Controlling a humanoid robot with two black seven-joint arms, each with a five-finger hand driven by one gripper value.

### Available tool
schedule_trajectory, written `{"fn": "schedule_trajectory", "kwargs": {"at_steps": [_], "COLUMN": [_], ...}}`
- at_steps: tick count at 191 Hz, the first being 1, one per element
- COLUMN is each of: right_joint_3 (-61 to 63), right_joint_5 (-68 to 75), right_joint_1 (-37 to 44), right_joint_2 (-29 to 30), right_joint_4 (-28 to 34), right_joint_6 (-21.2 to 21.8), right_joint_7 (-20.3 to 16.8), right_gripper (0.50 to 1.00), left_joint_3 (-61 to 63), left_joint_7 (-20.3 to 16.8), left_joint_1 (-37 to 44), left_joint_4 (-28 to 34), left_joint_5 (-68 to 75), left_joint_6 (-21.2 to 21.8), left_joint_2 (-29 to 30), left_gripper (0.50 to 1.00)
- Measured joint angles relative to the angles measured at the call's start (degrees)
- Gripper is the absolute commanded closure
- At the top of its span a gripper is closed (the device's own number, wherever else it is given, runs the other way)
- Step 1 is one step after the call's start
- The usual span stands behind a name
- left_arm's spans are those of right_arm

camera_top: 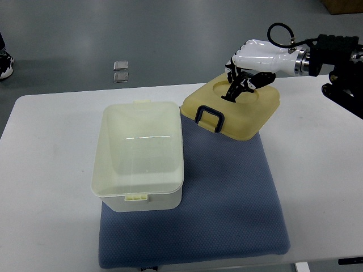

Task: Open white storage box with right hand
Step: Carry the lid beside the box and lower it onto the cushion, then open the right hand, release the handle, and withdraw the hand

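Top view, steep look down onto white desk (51, 170) carrying blue mat (227, 215). White storage box (139, 164) sitting on mat's left part, overhanging onto desk, mouth open, inside looking empty as far as visible. Yellowish lid (235, 110) lying off the box, just beside its upper right corner, partly on mat and partly on desk, dark handle (210, 118) on its near edge. Looking slightly tilted, though hard to tell whether far edge is lifted or flat.

Right hand (249, 68) reaching in from right edge, hovering over or touching lid's far side at the round recess; fingers (241, 86) curled downward, narrow spread. Cannot tell whether pinching the lid rim or only resting on it. Left hand partly showing at left edge.

Progress, judging from layout: opening essentially done, lid fully separated, box uncovered. Remaining, probably: letting go of lid, making sure it is lying flat, pulling right arm back clear. Nothing else of the task looking outstanding.

Two small grey squares (120, 71) lying on floor beyond desk, unrelated.
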Motion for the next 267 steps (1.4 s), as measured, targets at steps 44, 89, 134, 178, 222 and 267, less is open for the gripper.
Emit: {"fn": "schedule_trajectory", "kwargs": {"at_steps": [44, 89, 134, 178, 222, 267], "right_joint_3": [-1.77, -2.54, -2.60, -2.56, -2.56, -2.56], "right_joint_5": [0.00, 0.17, 0.70, 0.88, 1.13, 0.99], "right_joint_1": [-1.25, -3.00, -4.32, -5.44, -5.66, -3.59], "right_joint_2": [0.81, 2.28, 3.55, 4.24, 4.20, 2.43], "right_joint_4": [-0.69, -0.69, -0.61, -0.55, 0.00, 1.17], "right_joint_6": [-1.43, -2.84, -7.38, -7.85, -7.09, -1.20], "right_joint_7": [0.00, -0.14, -0.26, -0.26, -0.15, 0.00], "right_gripper": [1.000, 0.969, 0.732, 0.658, 0.599, 0.595], "left_joint_3": [0.00, 0.00, 0.00, 0.00, 0.00, 0.00], "left_joint_7": [0.00, 0.00, 0.00, 0.00, 0.00, 0.00], "left_joint_1": [0.00, 0.01, 0.00, 0.00, 0.00, 0.00], "left_joint_4": [0.00, 0.01, 0.00, 0.00, 0.00, 0.00], "left_joint_5": [0.00, 0.00, 0.00, 0.00, 0.00, 0.00], "left_joint_6": [0.00, 0.00, 0.01, 0.03, 0.03, 0.02], "left_joint_2": [0.00, 0.00, 0.00, 0.00, 0.00, 0.00], "left_gripper": [0.500, 0.500, 0.500, 0.500, 0.500, 0.500]}}
